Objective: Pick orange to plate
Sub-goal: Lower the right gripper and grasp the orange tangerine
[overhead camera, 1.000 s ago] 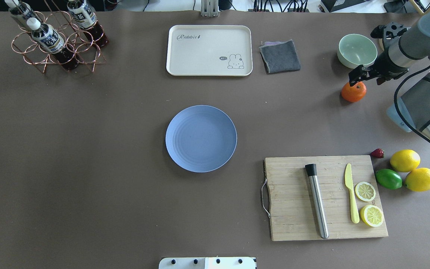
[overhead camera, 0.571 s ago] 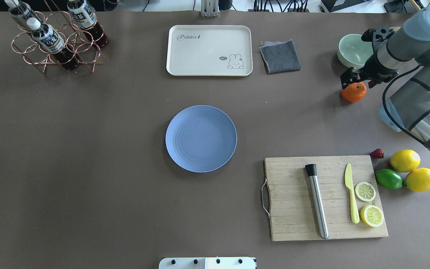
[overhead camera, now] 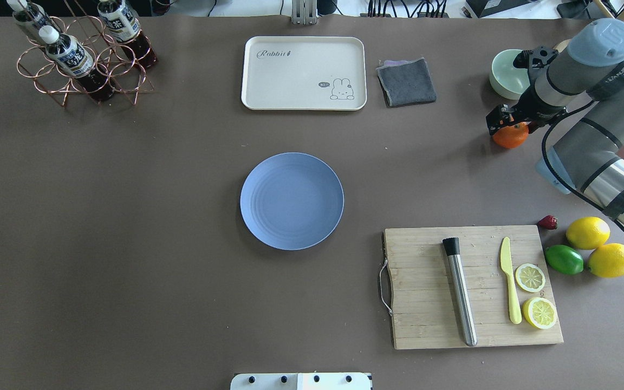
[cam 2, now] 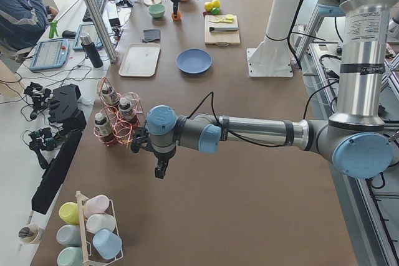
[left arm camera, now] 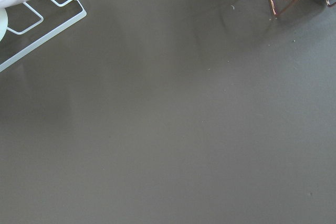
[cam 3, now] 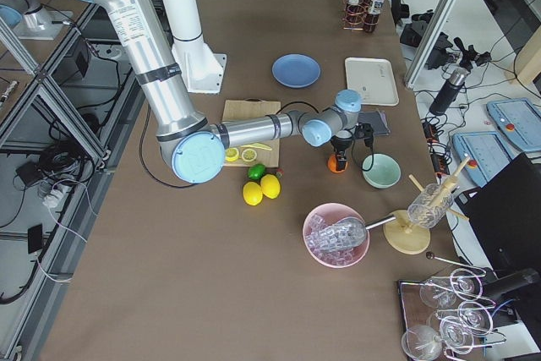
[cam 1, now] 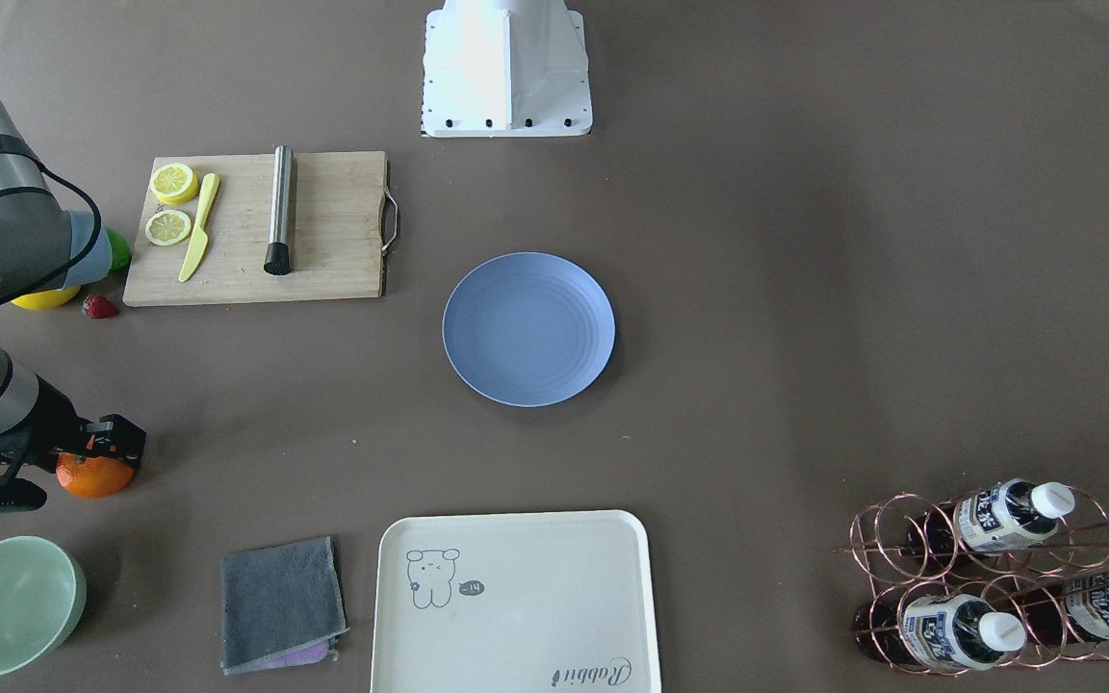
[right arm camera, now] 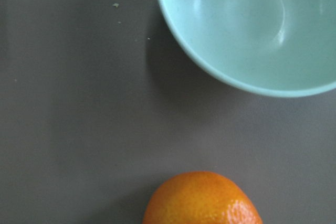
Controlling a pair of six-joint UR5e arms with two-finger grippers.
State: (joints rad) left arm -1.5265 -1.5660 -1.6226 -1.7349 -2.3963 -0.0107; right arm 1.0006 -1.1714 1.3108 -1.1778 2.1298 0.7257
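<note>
Right gripper (overhead camera: 507,123) is hovering over the orange (overhead camera: 510,138), sitting on the bench (overhead camera: 128,216) beside the green bowl (overhead camera: 504,73); the jaws are open. Light, firm, roll-prone: grasping across its middle looks best.

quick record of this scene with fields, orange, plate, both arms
orange: on the table beside the green bowl, not on the plate
plate: mid-table, nothing on it
right end effector: low over the orange, jaws look open on either side of it
left end effector: over bare table near the bottle rack, far from the orange; open or shut can't be told
stage: orange not yet lifted
</note>
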